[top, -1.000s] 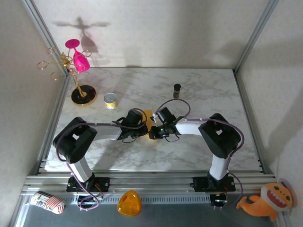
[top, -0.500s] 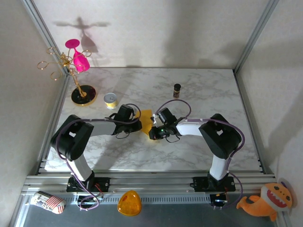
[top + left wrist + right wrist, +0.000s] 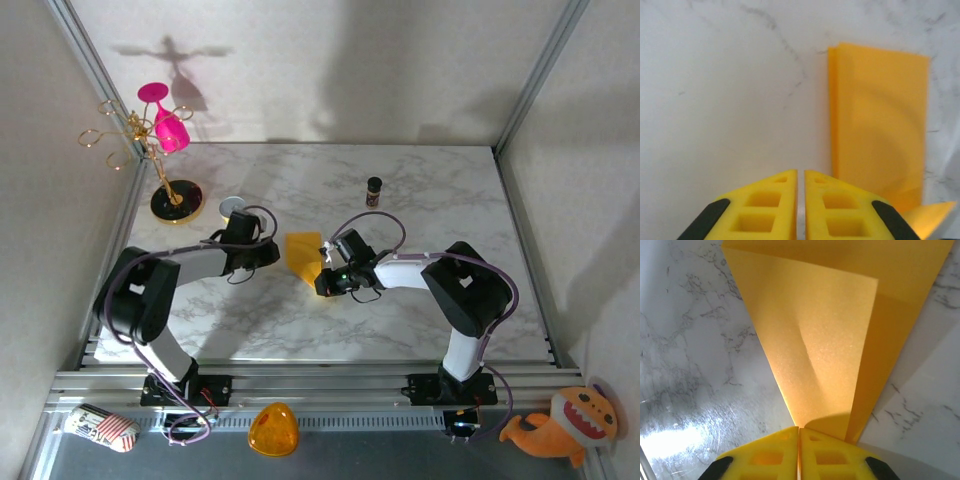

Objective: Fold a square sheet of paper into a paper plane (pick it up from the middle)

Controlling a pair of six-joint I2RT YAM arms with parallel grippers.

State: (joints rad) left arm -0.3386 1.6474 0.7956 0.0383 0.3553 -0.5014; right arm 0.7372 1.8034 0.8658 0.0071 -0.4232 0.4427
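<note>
In the top view, the folded sheet of paper point(image 3: 301, 248) is seen near the middle of the tabletop point(image 3: 430, 180), between the left gripper point(image 3: 270, 252) and the right gripper point(image 3: 322, 282). In the left wrist view, the left gripper point(image 3: 801, 175) is seen closed and empty, and the sheet of paper point(image 3: 879, 115) lies flat ahead and to its right, apart from it. In the right wrist view, the narrow tip of the sheet of paper point(image 3: 825, 340) is pinched in the closed right gripper point(image 3: 799, 430).
</note>
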